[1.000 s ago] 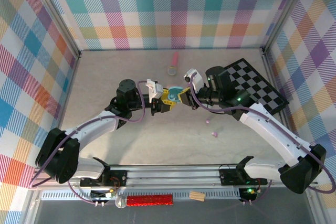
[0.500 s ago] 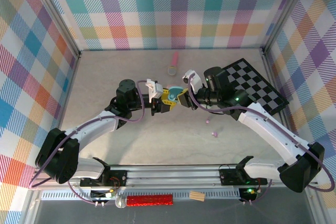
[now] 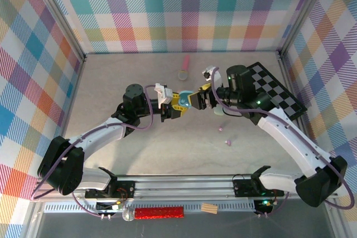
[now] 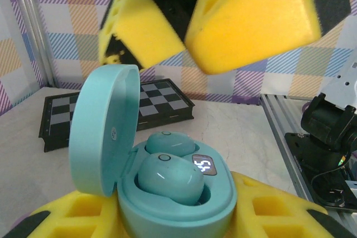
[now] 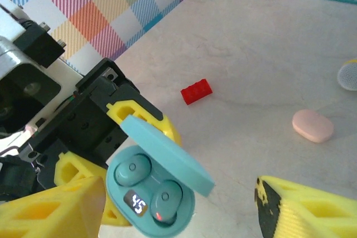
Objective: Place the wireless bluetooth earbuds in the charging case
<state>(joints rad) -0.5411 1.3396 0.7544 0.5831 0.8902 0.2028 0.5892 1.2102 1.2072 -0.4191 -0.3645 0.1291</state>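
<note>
near rail: a red strip (image 3: pixel 160 213) and a small wooden block (image 3: pixel 210 208) lie on the frame in front of the arm bases.
surface (image 3: pixel 139 154): pale and marbled. Two tiny pinkish pieces (image 3: pixel 227 142) lie on its right half, apart from both pincers and too small to identify.
left pincer (image 3: pixel 176 106): clamped on the lower body of the charging case, with a yellow pad (image 4: pixel 279 213) pressed against each side.
charging case (image 4: pixel 184 204): teal, held with its opening upward. The lid is hinged back and standing up, and a small lit display on the rim reads 45.
earbuds (image 4: pixel 167 178): two, both teal, seated side by side in the wells of the charging case.
right pincer (image 3: pixel 201 97): jaws spread apart and holding nothing. It sits just beside the open case, and in the left wrist view its yellow pads (image 4: pixel 251 20) hang over the case.
red brick (image 5: pixel 196 91): lies on the surface beyond the case.
pink oval case (image 5: pixel 313 125): closed, on the surface near the red brick but not touching it.
chessboard (image 3: pixel 273 90): flat on the surface at the far right, beyond the right arm.
</note>
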